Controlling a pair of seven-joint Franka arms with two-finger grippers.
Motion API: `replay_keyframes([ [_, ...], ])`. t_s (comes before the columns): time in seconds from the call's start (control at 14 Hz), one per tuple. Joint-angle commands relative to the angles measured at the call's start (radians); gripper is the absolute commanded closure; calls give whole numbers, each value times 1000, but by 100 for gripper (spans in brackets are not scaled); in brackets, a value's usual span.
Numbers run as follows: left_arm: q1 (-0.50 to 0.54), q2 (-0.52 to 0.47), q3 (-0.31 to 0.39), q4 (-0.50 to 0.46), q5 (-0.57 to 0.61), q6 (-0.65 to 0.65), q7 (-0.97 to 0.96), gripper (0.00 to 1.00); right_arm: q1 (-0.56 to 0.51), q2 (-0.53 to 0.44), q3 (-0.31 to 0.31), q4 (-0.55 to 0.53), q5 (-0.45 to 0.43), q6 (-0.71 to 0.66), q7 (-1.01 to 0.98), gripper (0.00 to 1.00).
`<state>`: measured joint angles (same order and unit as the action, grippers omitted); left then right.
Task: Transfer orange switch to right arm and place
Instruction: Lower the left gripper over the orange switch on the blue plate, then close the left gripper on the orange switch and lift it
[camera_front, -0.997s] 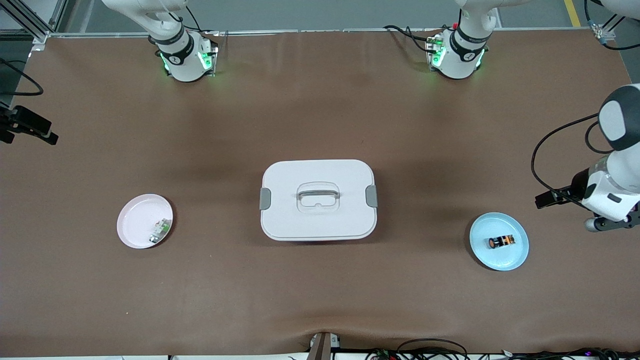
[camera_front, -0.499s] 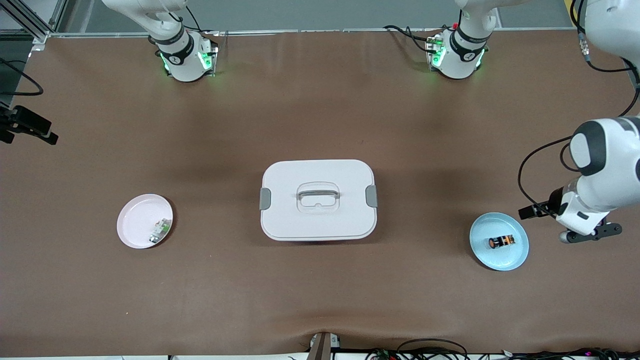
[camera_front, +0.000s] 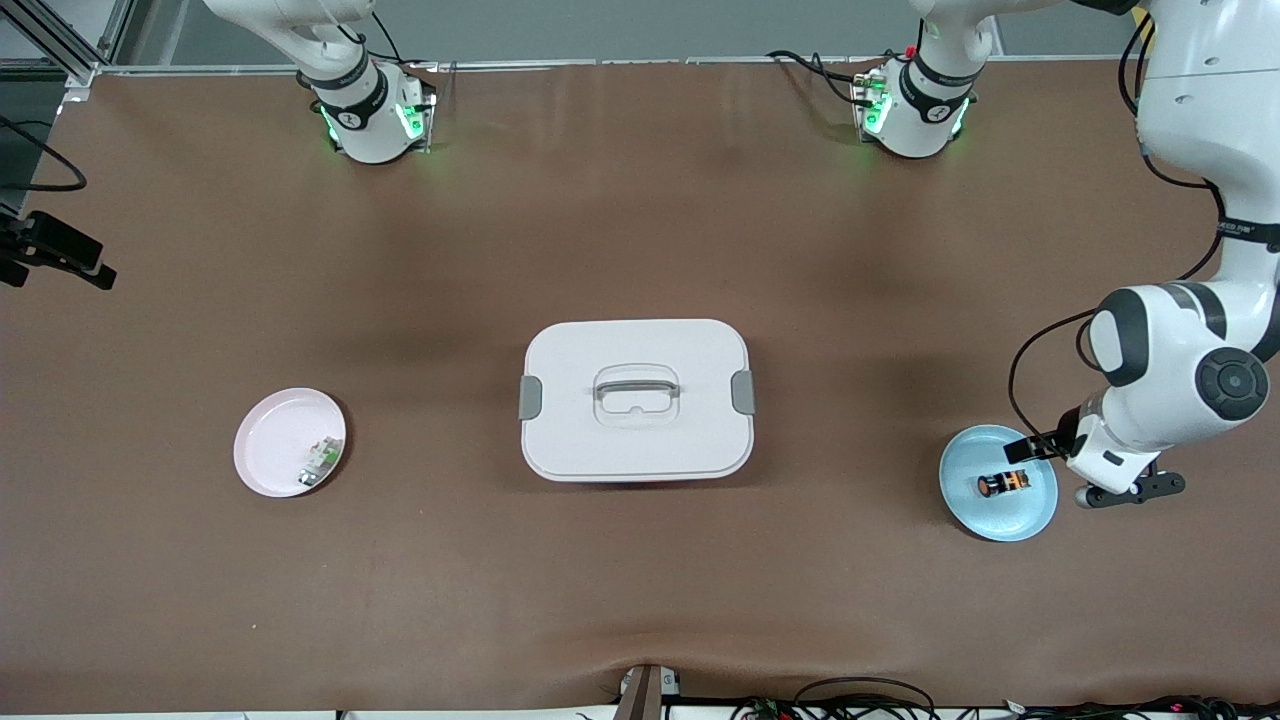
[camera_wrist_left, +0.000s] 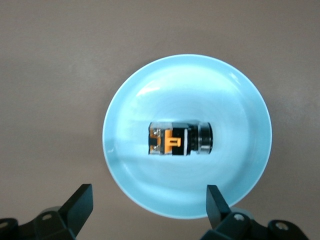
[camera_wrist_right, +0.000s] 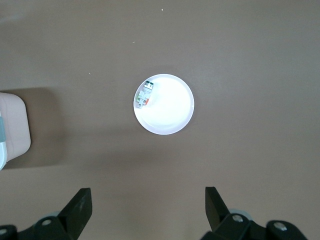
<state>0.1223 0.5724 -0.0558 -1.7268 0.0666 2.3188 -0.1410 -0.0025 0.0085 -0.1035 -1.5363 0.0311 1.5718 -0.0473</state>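
Note:
The orange switch (camera_front: 1003, 483) lies on its side in the middle of a light blue plate (camera_front: 1000, 522) near the left arm's end of the table. In the left wrist view the switch (camera_wrist_left: 180, 139) shows black with orange marks on the plate (camera_wrist_left: 240, 100). My left gripper (camera_wrist_left: 147, 192) is open and empty, up in the air over the plate's edge. In the front view its hand (camera_front: 1100, 462) hangs beside the plate. My right gripper (camera_wrist_right: 147, 200) is open and empty, high over the table by the pink plate; its fingers show at the left edge of the front view.
A pink plate (camera_front: 270, 440) with a small white-and-green flat part (camera_front: 320, 462) lies toward the right arm's end; both show in the right wrist view, plate (camera_wrist_right: 175, 110) and part (camera_wrist_right: 144, 94). A closed white box (camera_front: 636, 398) with a handle stands mid-table.
My left arm has swung in from the table's end and brought its open gripper over the edge of the blue plate. The switch and the right arm have not moved.

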Motion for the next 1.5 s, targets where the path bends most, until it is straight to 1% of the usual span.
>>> replay_keyframes([
  [0.0,-6,36,-4,27,9,37,8,0,-16,8,13,22,-7,-16,3,0],
  [0.28,-10,95,-6,56,9,82,8,0,-16,8,13,22,-7,-16,3,0],
  [0.5,-15,127,-7,59,10,139,8,0,-16,8,13,22,-5,-16,3,0],
  [0.64,-15,142,-7,79,7,142,8,0,-16,8,13,22,-5,-16,3,0],
  [1.07,-15,164,-7,79,7,154,8,0,-16,8,13,22,-7,-16,3,0],
  [1.14,-15,165,-9,79,7,154,8,4,-16,8,13,22,-7,-16,3,0],
  [1.21,-15,167,-7,78,7,154,8,10,-16,8,13,22,-7,-16,3,0],
  [1.42,-15,164,-9,78,-1,154,6,52,-16,8,13,22,-7,-16,3,0],
])
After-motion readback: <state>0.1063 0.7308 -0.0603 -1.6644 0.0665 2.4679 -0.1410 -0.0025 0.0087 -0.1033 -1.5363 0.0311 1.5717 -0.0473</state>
